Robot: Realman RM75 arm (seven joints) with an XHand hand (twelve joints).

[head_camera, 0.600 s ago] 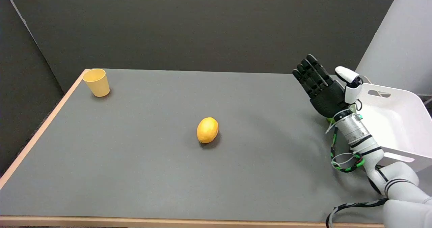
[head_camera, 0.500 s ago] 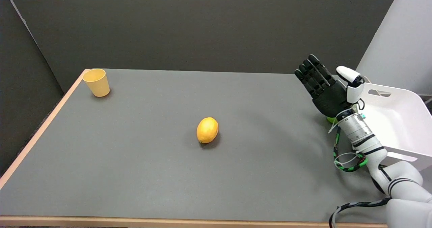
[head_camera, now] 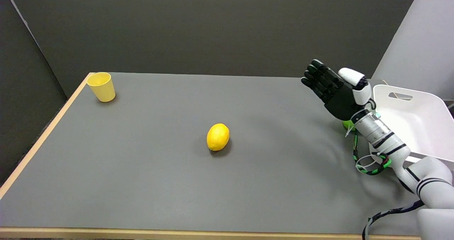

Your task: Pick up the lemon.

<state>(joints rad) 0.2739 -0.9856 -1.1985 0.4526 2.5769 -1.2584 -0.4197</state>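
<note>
Grey matte table top with a light wood edge, dark wall behind. Black-and-white right hand up in the air, fingers straight and close together, holding nothing. Oval yellow lemon lies on the table well left of the hand and nearer the camera. Yellow plastic cup upright far to the hand's left. White plastic bin just right of the hand.
</note>
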